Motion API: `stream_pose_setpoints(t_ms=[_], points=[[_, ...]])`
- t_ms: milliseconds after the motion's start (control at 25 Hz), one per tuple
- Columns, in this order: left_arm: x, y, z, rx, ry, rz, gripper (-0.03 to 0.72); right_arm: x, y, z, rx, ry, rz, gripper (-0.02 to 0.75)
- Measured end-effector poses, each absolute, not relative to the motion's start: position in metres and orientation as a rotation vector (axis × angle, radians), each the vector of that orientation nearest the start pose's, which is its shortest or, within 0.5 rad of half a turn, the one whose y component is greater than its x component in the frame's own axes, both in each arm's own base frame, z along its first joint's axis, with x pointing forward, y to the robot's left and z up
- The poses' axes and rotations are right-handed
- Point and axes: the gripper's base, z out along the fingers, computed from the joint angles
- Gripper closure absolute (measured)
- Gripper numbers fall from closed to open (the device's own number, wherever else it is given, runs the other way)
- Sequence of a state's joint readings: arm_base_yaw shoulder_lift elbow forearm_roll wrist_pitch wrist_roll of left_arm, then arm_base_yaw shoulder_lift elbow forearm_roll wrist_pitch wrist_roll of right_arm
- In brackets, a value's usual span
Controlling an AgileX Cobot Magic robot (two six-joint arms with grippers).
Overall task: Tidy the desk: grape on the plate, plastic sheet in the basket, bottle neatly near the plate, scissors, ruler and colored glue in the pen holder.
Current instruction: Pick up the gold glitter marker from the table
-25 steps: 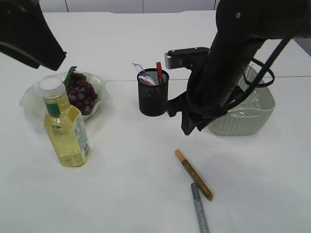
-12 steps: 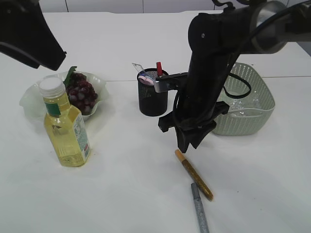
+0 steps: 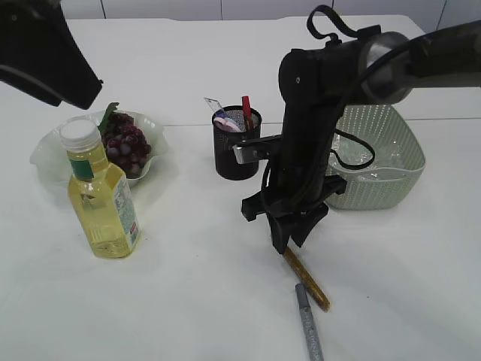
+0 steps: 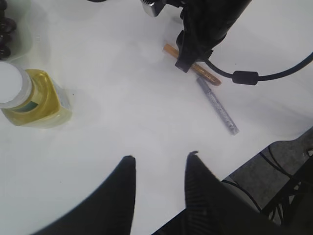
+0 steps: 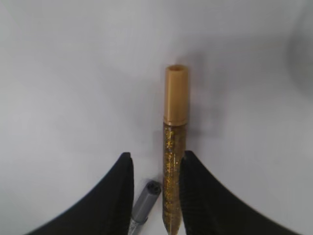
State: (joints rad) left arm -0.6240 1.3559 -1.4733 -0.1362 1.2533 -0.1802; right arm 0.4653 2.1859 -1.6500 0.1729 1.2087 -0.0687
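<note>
My right gripper (image 5: 154,162) is open and stands low over the table, its fingers on either side of the gold glitter glue (image 5: 173,147), which lies flat. The cap end of a silver glue (image 5: 145,198) also lies between the fingers. In the exterior view the right gripper (image 3: 289,239) covers the upper end of the gold glue (image 3: 310,280). The black mesh pen holder (image 3: 237,154) holds scissors, a ruler and a red glue. Grapes (image 3: 125,147) lie on the plate (image 3: 51,154). The bottle (image 3: 101,199) stands in front of the plate. My left gripper (image 4: 160,159) hangs open and empty.
The green basket (image 3: 387,177) sits right of the pen holder with a clear plastic sheet (image 3: 359,156) inside. The silver glue (image 3: 308,331) lies near the front table edge. The left arm (image 3: 45,53) hovers high above the table in front of the plate.
The right arm has come almost straight down, and its open fingers now straddle the gold glue. The left arm has not moved.
</note>
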Motion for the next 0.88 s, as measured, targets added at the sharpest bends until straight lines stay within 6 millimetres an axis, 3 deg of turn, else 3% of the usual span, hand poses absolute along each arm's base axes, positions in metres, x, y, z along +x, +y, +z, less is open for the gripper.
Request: stream_pose_setpoints(t_ms=[320,880], points=[[0.207,-0.164,0.401,0.579,2.616,-0.454,0.434,0.372,0.203,0.143,-0.749,3.187,0.219,0.437],[0.207,-0.164,0.401,0.579,2.616,-0.454,0.434,0.373,0.201,0.13,-0.742,3.215,0.158,0.434]])
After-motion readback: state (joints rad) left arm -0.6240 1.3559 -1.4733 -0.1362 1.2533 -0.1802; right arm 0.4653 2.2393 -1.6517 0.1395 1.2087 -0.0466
